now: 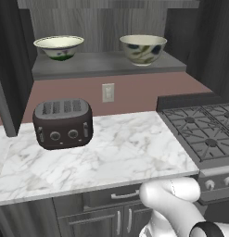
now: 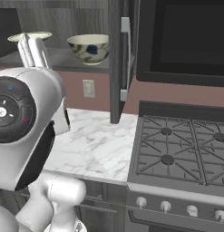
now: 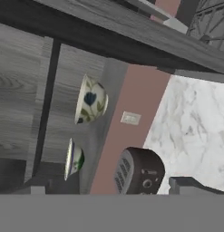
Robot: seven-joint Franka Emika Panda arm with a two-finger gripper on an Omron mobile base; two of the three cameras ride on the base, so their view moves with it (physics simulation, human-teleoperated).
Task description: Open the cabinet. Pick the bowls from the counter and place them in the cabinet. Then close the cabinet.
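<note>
The cabinet [image 1: 106, 65] stands open, its doors [image 2: 115, 68] swung out to both sides. Both bowls sit on its lower shelf. The larger bowl [image 1: 143, 48] [image 2: 88, 47] [image 3: 91, 100] is on the right. The smaller bowl with the green mark [image 1: 59, 46] [image 3: 73, 158] is on the left. Beneath them runs the marble counter [image 1: 125, 148] [image 2: 95, 145] [image 3: 195, 118]. My gripper [image 3: 113, 187] is open and empty. It is back from the shelf and rolled on its side, with its fingertips [image 3: 190, 185] wide apart. It touches neither bowl.
A dark toaster [image 1: 63, 122] [image 3: 138, 172] stands on the counter's left half, under the smaller bowl. A black gas stove [image 1: 204, 129] [image 2: 181, 149] borders the counter on the right, with a dark appliance [image 2: 186, 36] above it. A wall outlet [image 1: 108, 92] sits on the backsplash.
</note>
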